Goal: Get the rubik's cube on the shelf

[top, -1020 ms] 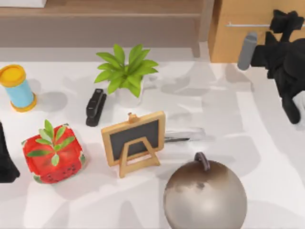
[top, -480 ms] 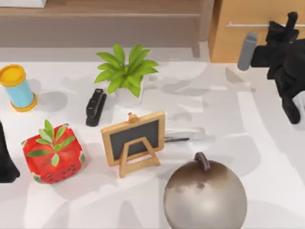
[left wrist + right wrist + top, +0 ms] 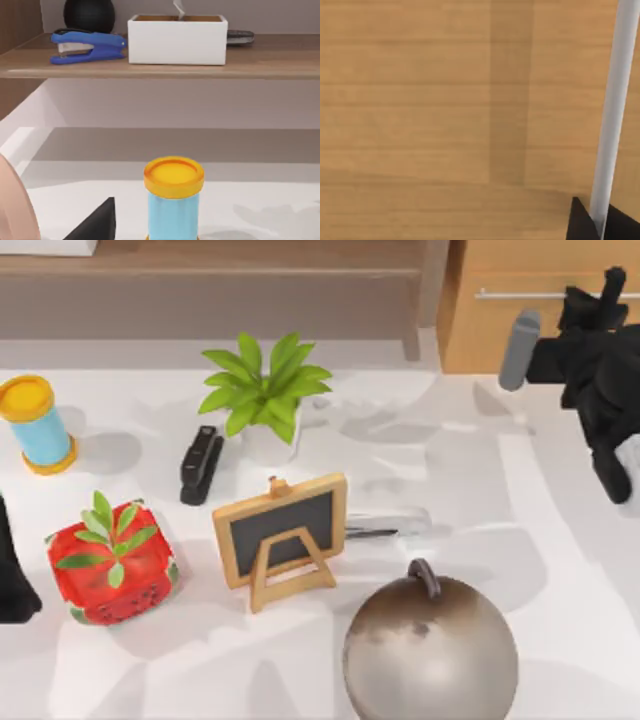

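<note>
Our right gripper (image 3: 600,295) sits against the drawer cabinet (image 3: 540,330), fingers closing around its silver handle (image 3: 612,115). The shelf (image 3: 215,285) (the rubik's cube isn't visible) spans the back; our left arm (image 3: 12,580) is parked at the left edge.

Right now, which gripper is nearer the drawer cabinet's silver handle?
Right. The right gripper is at the silver handle on the drawer cabinet, at the table's back right. The left arm sits parked at the table's left edge, beside the strawberry box.
</note>
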